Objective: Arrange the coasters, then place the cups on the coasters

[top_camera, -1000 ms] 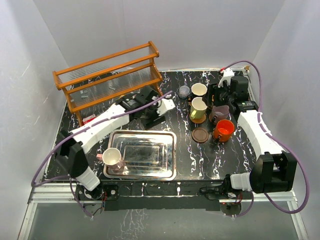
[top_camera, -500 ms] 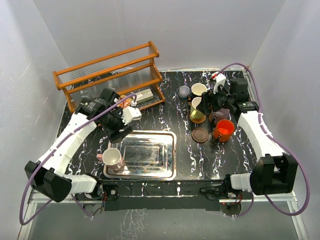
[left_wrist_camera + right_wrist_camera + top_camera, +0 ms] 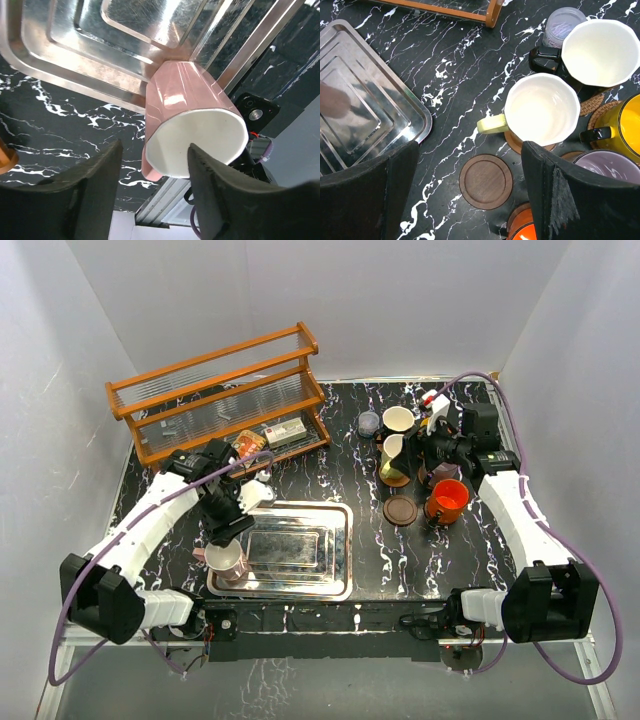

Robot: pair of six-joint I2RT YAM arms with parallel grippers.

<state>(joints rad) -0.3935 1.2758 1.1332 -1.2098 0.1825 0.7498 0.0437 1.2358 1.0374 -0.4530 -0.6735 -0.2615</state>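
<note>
A pale pink cup (image 3: 225,558) stands in the near left corner of the steel tray (image 3: 300,585). My left gripper (image 3: 155,146) is open and reaches down over the pink cup (image 3: 190,107). One finger is outside its wall and the other is over its mouth. My right gripper (image 3: 470,145) hangs open above an empty dark brown coaster (image 3: 485,181). The olive-yellow cup (image 3: 542,110), the yellow cup (image 3: 625,125), the mauve cup (image 3: 610,167) and the red-orange cup (image 3: 522,230) stand on coasters around it. A white-lined cup (image 3: 597,52) is behind them.
A small grey-blue pot (image 3: 562,25) stands beside the white-lined cup. A wooden rack (image 3: 215,400) fills the back left of the black marble table (image 3: 350,465). The tray (image 3: 365,100) lies left of the cup group.
My left arm swung from beside the rack to the tray's near left corner and came down over the pink cup. My right gripper opened wider over the cup group.
</note>
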